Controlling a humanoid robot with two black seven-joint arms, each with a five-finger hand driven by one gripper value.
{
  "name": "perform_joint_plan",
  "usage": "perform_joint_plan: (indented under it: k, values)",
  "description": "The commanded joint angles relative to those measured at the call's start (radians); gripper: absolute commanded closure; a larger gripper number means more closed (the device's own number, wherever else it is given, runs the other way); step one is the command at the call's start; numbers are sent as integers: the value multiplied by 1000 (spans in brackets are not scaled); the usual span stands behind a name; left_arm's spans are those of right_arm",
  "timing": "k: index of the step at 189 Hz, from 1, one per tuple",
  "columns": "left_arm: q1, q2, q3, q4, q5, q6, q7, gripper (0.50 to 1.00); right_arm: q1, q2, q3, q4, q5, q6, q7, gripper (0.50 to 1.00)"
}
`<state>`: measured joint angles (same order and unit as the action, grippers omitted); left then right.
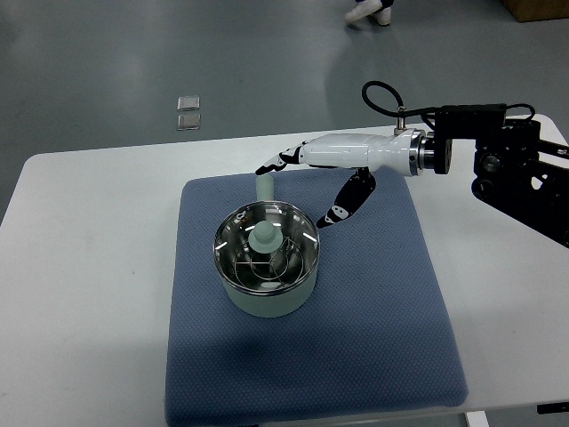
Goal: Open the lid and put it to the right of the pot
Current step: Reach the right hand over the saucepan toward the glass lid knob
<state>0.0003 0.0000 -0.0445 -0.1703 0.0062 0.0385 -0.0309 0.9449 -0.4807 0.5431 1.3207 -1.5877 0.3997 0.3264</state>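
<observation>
A pale green pot [267, 298] stands on a blue mat [382, 320], left of the mat's middle. Its glass lid [289, 233] with a pale green knob [262, 238] sits closed on the pot. The pot's green handle [264, 187] points toward the far side. My right hand [302, 189] reaches in from the right, just behind and to the right of the pot. Its fingers [280, 161] are spread over the handle's far end and the thumb [342, 209] hangs toward the mat. It holds nothing. The left arm is out of view.
The mat lies on a white table [89, 267]. On the mat, bare blue cloth spreads to the right of the pot. Two small clear packets [188, 113] lie on the grey floor beyond the table. A person's shoes [369, 11] show at the top edge.
</observation>
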Motion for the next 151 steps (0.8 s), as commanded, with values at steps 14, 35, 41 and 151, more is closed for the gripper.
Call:
perform_joint_plan:
  k: [14, 35, 41, 151]
  values:
    - [0, 0, 0, 0, 0, 0, 0, 500, 6, 1, 0, 0, 0, 10, -1, 593]
    - [0, 0, 0, 0, 0, 0, 0, 500, 9, 1, -11, 0, -3, 10, -1, 593]
    - [0, 0, 0, 0, 0, 0, 0, 500, 11, 1, -14, 0, -9, 10, -1, 593]
    - [1, 0, 0, 0, 0, 0, -1, 500, 115, 73, -110, 32, -176, -4, -6, 595]
